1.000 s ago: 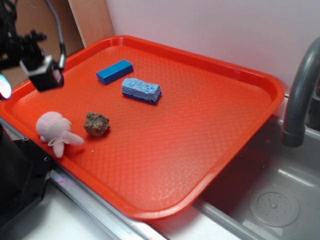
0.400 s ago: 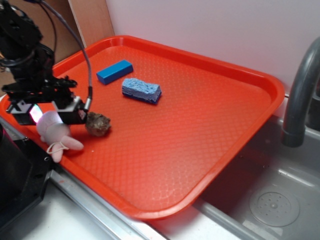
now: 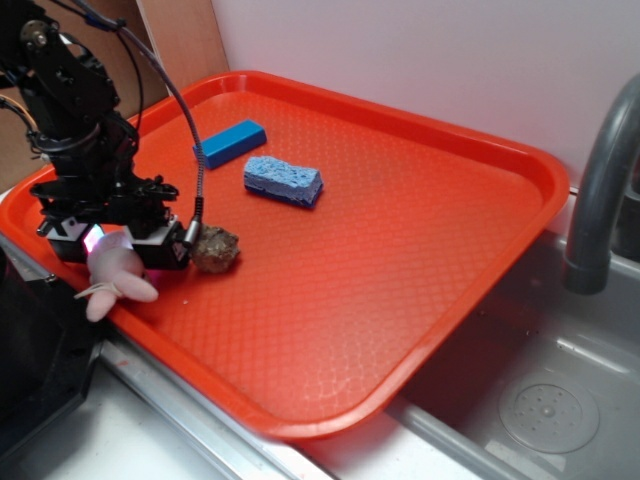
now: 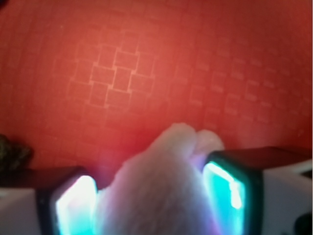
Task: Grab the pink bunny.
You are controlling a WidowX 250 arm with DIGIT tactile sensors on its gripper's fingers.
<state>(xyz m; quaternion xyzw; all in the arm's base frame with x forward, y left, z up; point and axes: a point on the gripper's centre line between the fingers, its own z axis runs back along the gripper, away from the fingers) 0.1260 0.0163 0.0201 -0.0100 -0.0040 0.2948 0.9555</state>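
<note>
1. Straddling the pink bunny (image 3: 112,272) with the gripper (image 3: 110,245), fingers (image 4: 230,188) apart, one glowing pad on each side of the plush; contact unclear.
2. Lying at the near-left edge of the orange tray (image 3: 420,290), ears hanging over the rim.
3. Touching the gripper's side: brown rock-like chunk (image 3: 216,249).
4. Sitting farther back: blue sponge (image 3: 283,180), blue block (image 3: 230,143).

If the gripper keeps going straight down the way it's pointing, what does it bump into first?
The pink bunny: it already sits between the gripper's two fingers. Right beneath is the orange tray. The brown rock sits just beside one finger, probably out of the way.
</note>
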